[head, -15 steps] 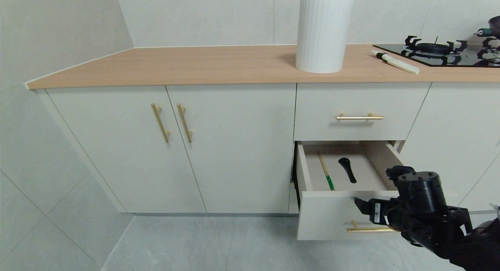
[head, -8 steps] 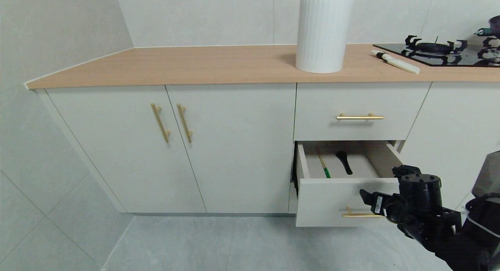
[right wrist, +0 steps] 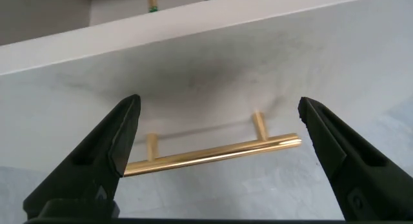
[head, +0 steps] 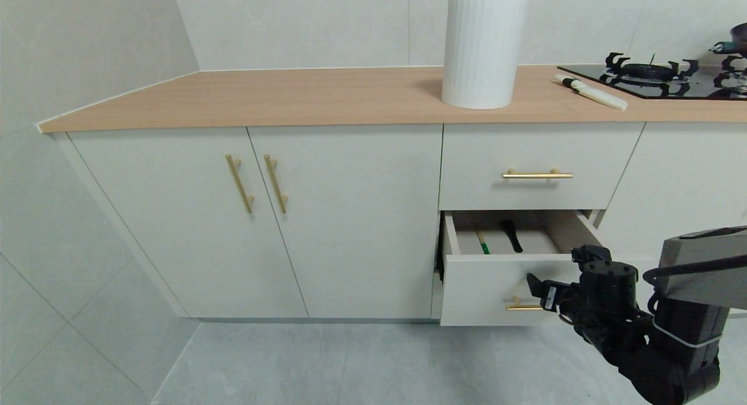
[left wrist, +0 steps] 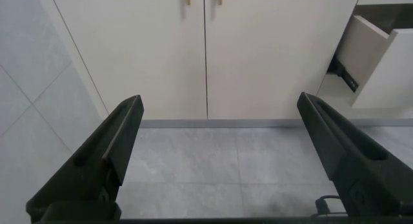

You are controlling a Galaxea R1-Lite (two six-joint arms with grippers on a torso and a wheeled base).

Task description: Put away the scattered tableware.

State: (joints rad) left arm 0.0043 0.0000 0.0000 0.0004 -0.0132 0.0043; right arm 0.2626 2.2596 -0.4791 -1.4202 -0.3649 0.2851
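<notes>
The lower drawer [head: 496, 288] under the worktop [head: 262, 98] is seen partly pulled out, below a closed upper drawer [head: 534, 154]. Inside it, a pair of chopsticks [head: 482, 242] with green ends and a black spoon [head: 512, 236] are laid side by side, apart, the chopsticks nearer the drawer's left wall. The right gripper [head: 557, 271] is held in front of the drawer's face with its jaws spread wide. In the right wrist view the gold handle [right wrist: 213, 153] is seen between and beyond the two fingers [right wrist: 119, 137]; contact with it cannot be told. The left gripper [left wrist: 219, 101] is held low over the floor [left wrist: 206, 166], also with its jaws wide apart and nothing between them, facing the foot of the cabinet doors [left wrist: 206, 50]. On the worktop, a tall white ribbed container [head: 483, 49] is stood above the drawers, and a pale-handled knife [head: 590, 92] is laid toward the right end, just beside the hob [head: 653, 81].
</notes>
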